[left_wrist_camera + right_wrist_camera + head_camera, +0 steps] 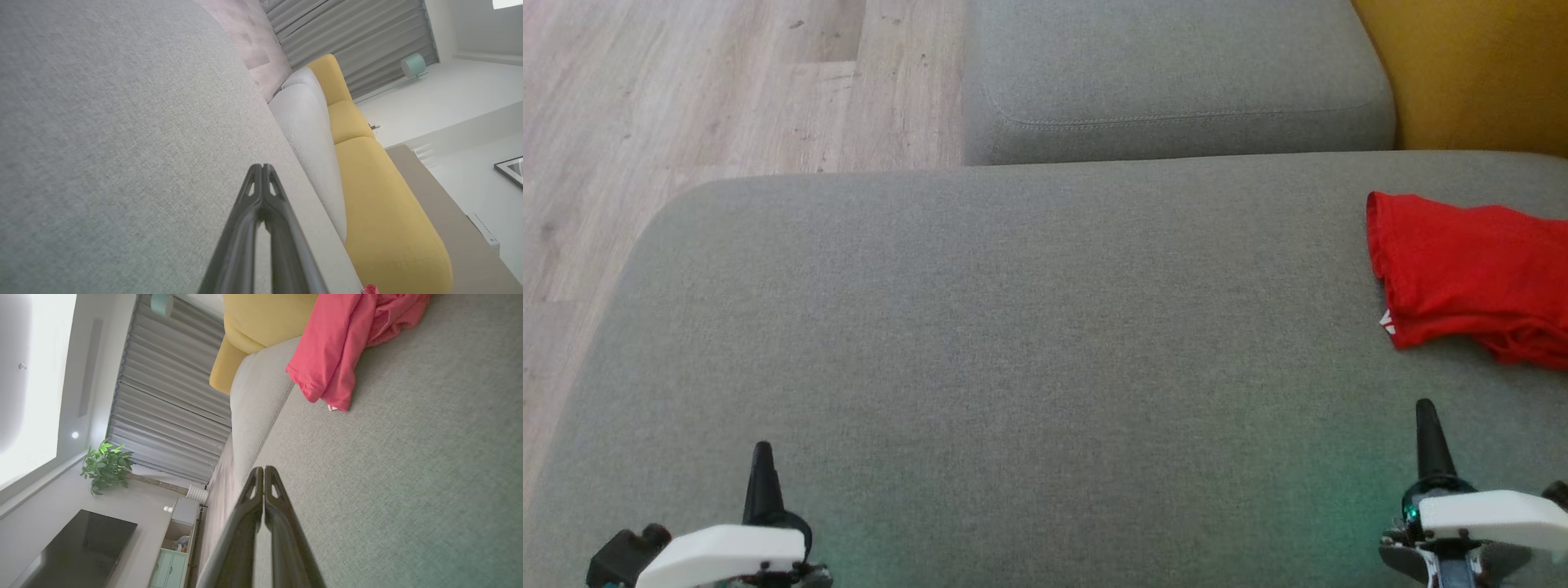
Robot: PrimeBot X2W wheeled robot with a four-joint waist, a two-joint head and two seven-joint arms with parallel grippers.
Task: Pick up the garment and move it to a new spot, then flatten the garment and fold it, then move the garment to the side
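Observation:
A red garment (1470,273) lies crumpled at the right edge of a wide grey cushion (1013,327), partly cut off by the head view's border. From the right wrist it appears as a pink-red heap (339,347) ahead and to the upper right. My right gripper (1425,408) hovers low over the cushion a short way in front of the garment, fingers (263,473) pressed together and holding nothing. My left gripper (762,449) sits at the lower left, far from the cloth, its fingers (261,169) also shut and empty.
A second grey cushion (1168,73) lies beyond the wide one, with a yellow sofa (1478,73) at the back right. Wooden floor (686,90) runs along the left. The right wrist view takes in curtains (171,388), a plant (106,465) and a dark screen (77,547).

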